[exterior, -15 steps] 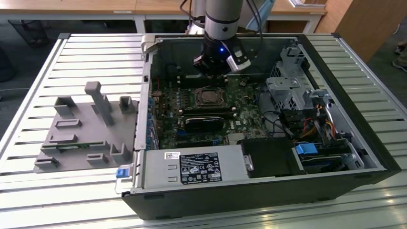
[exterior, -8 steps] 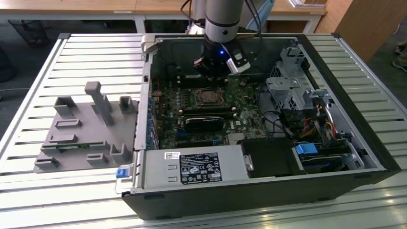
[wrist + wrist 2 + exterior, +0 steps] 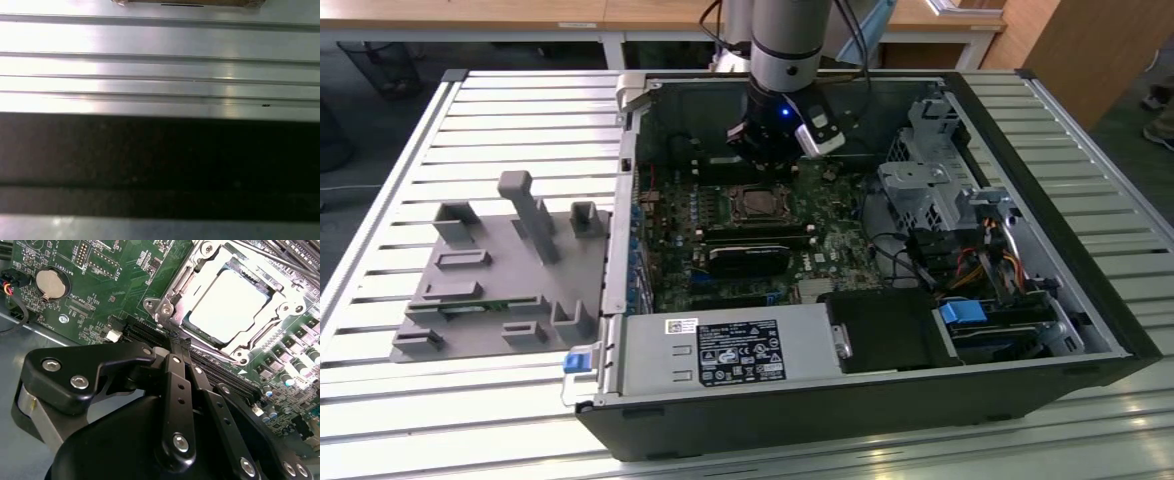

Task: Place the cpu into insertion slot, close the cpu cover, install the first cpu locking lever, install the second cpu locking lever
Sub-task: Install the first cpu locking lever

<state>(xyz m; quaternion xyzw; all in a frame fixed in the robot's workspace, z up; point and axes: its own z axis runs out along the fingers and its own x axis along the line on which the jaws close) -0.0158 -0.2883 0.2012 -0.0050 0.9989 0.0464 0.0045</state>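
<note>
The cpu [image 3: 227, 307] sits flat in the insertion slot [image 3: 186, 322], its pale metal top showing through the window of the cpu cover [image 3: 260, 322], which lies down around it. In the second wrist view the claw [image 3: 181, 347] has its two black fingers pressed together with nothing between them, the tips just beside the socket's near corner, where a thin lever rod [image 3: 212, 351] runs along the cover's edge (whether tip and rod touch, I cannot tell). So the chip lies just ahead of the fingertips, beyond that rim. In the exterior view the claw [image 3: 771, 160] hangs over the motherboard [image 3: 707, 215] inside the open computer case [image 3: 1014, 130], which rests on the slatted bench [image 3: 494, 110].
</note>
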